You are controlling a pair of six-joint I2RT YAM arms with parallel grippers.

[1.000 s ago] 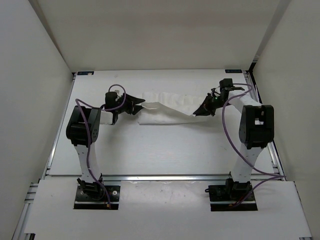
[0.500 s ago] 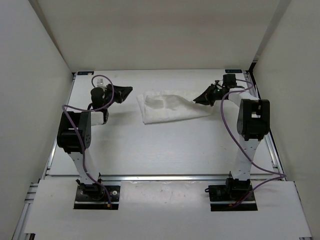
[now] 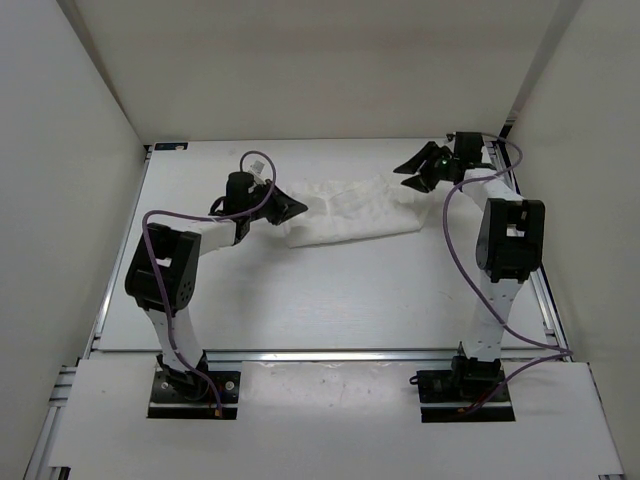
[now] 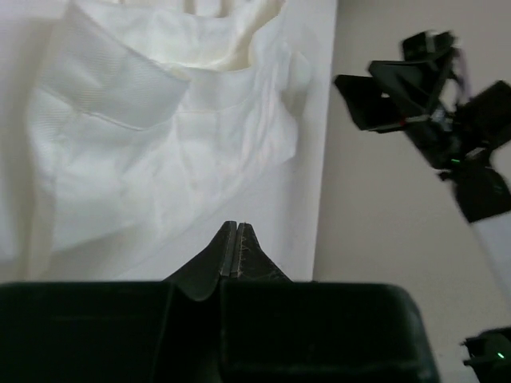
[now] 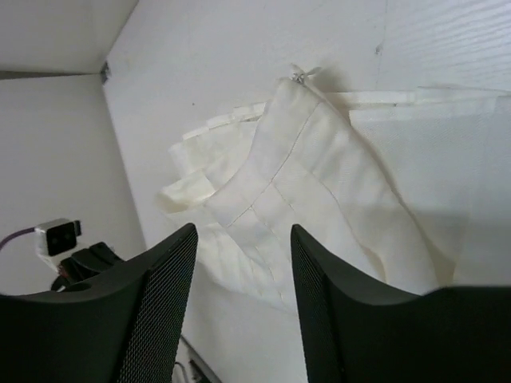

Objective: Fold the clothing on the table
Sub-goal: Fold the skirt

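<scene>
The clothing (image 3: 350, 210) is a white crumpled piece lying in a wide band across the far middle of the table (image 3: 300, 290). My left gripper (image 3: 296, 207) sits at the clothing's left edge. In the left wrist view this gripper (image 4: 237, 227) is shut, with nothing seen between the tips, and the clothing (image 4: 168, 144) spreads just ahead. My right gripper (image 3: 414, 175) hovers over the clothing's right end, apart from it. In the right wrist view it (image 5: 243, 235) stands open, with the seamed fabric (image 5: 303, 175) below the gap.
Silver rails (image 3: 300, 354) edge the table, and white walls close in on three sides. The right arm's black wrist (image 4: 423, 96) shows in the left wrist view. A purple cable (image 3: 452, 240) loops beside the right arm.
My right gripper opened, let go of the clothing and drew back to the far right. My left gripper shut and came back to the clothing's left edge. The clothing stayed crumpled.
</scene>
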